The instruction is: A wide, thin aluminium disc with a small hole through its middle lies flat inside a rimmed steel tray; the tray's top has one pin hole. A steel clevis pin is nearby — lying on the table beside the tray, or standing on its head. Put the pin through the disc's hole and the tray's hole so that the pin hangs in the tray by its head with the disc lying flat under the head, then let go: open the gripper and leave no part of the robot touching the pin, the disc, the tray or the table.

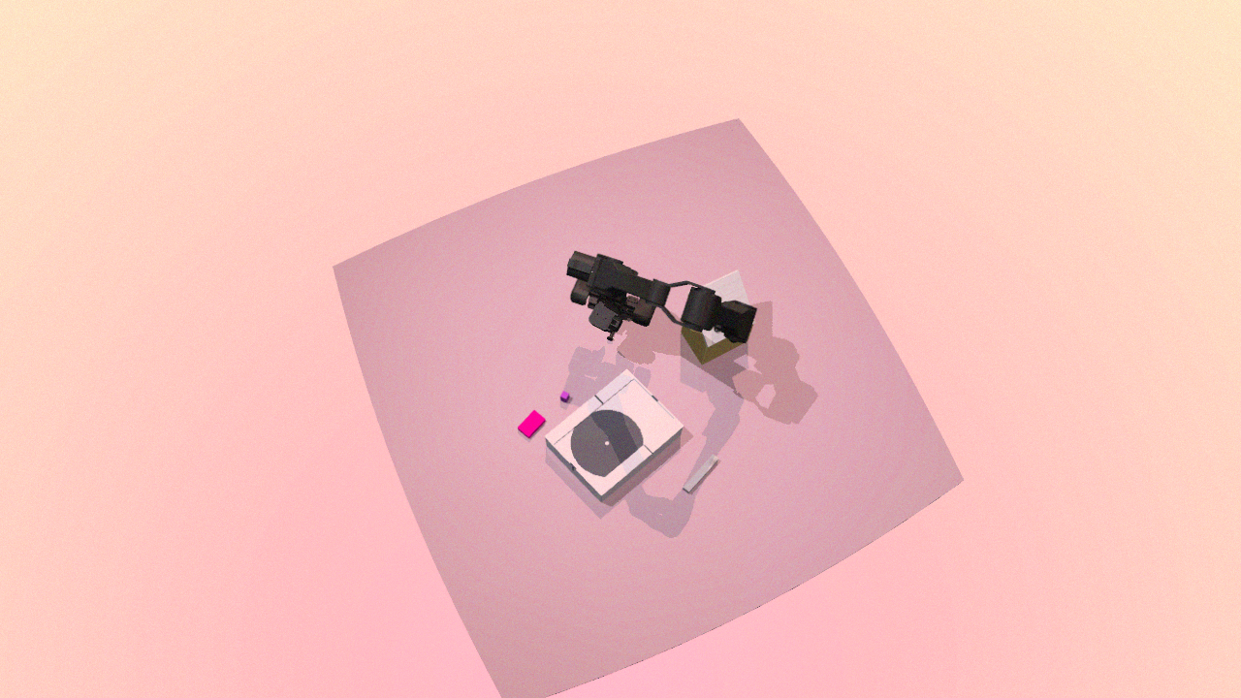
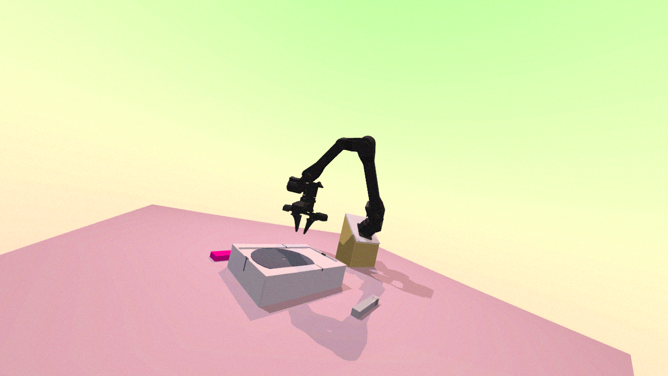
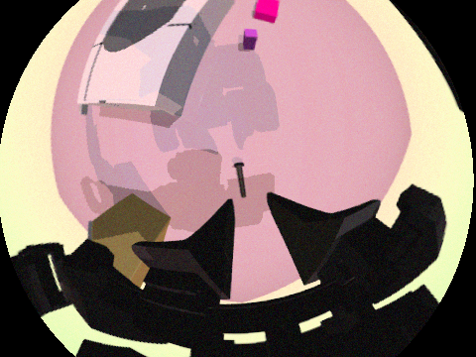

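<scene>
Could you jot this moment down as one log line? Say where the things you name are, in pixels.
fingers (image 2: 300, 232): open, above table | pin (image 1: 611, 335) (image 3: 241, 179): lying on table, ungripped | disc (image 1: 598, 456) (image 2: 275, 261) (image 3: 144, 22): flat in tray (image 1: 663, 418) (image 2: 303, 282) (image 3: 124, 74)

The matt grey disc (image 1: 589, 445) (image 2: 275, 259) (image 3: 136, 25) looks smooth; the white rectangular tray (image 1: 654, 415) (image 2: 303, 282) (image 3: 126, 74) seems smooth and matt, the black robot arm (image 1: 626, 282) (image 2: 370, 175) dull

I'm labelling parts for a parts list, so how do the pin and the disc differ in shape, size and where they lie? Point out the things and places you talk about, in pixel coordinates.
The pin (image 1: 611, 334) (image 3: 241, 179) is a slim rod with a wider head; the disc (image 1: 598, 449) (image 2: 275, 259) (image 3: 141, 22) is round and flat, with a small hole in its middle.
The disc is far wider than the pin.
The pin lies on the table, outside the tray (image 1: 663, 421) (image 2: 298, 282) (image 3: 124, 76); the disc lies inside it.
Both look dark and neither is gripped.
</scene>
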Controlling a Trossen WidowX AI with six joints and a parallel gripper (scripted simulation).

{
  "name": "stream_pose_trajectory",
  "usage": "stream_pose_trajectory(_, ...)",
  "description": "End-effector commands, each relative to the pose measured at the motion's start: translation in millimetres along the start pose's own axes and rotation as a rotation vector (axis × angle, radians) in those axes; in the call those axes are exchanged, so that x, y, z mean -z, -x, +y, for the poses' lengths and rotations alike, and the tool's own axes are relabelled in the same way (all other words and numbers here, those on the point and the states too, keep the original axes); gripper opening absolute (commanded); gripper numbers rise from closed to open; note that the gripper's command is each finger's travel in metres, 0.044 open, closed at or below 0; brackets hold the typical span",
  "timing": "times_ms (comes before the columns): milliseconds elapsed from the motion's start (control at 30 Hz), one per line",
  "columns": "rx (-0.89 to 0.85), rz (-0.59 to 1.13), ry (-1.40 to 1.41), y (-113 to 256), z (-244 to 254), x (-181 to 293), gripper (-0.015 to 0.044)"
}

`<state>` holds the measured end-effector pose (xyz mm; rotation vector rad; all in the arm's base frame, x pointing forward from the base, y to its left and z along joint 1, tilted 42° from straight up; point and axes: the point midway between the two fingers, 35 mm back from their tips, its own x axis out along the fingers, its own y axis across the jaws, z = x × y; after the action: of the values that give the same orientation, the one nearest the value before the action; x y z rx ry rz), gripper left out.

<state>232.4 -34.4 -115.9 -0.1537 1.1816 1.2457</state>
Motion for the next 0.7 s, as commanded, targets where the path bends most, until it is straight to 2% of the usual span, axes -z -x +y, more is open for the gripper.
stream_pose_trajectory(0, -0.006, 0.001, -0.007, -8, 1, 0, 0.0160)
stream_pose_trajectory(667, -0.007, 0.000, -0.006, -42, 4, -2, 0.0160)
